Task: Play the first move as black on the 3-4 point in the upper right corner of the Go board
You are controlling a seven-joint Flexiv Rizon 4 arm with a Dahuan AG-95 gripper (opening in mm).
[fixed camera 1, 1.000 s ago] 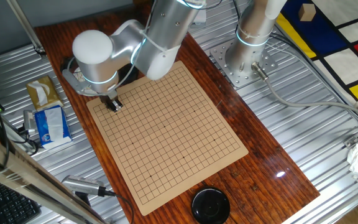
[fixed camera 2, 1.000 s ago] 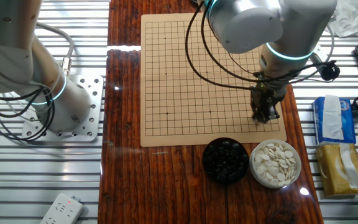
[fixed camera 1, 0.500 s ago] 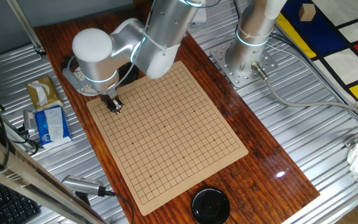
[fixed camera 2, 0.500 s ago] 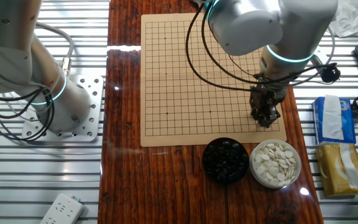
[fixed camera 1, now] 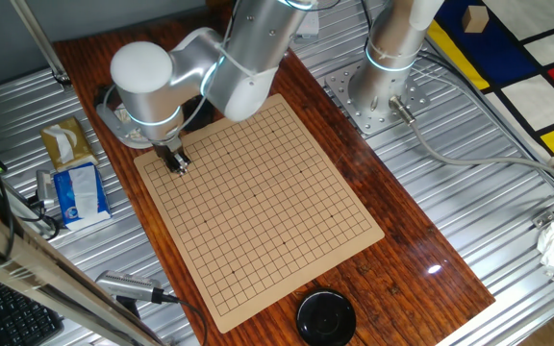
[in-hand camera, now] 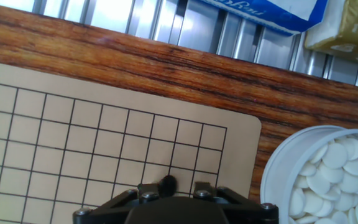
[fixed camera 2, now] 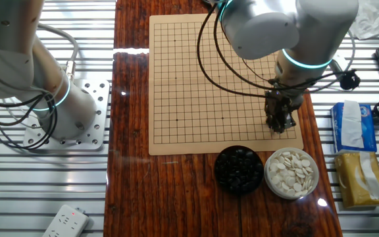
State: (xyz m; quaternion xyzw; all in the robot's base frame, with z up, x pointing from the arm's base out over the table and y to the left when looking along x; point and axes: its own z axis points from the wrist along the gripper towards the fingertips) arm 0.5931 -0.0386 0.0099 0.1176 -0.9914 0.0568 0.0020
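Note:
The tan Go board (fixed camera 1: 258,202) lies on the wooden table and bears no stones apart from the one at my fingers. My gripper (fixed camera 1: 177,164) hangs low over the board's corner nearest the stone bowls, as the other fixed view (fixed camera 2: 279,124) also shows. In the hand view my gripper (in-hand camera: 168,186) is open over a small black stone (in-hand camera: 167,182), at a grid crossing a few lines in from the board's corner (in-hand camera: 241,124). The fingers are mostly hidden by the hand's body.
A bowl of black stones (fixed camera 2: 239,168) and a bowl of white stones (fixed camera 2: 292,173) stand just off the board's edge beside my gripper. Tissue packs (fixed camera 2: 353,125) lie on the metal bench. A black lid (fixed camera 1: 326,317) sits at the board's far end. A second arm's base (fixed camera 2: 64,112) stands beside the board.
My gripper has shifted only slightly over the same corner of the board, and has opened to let go of the black stone.

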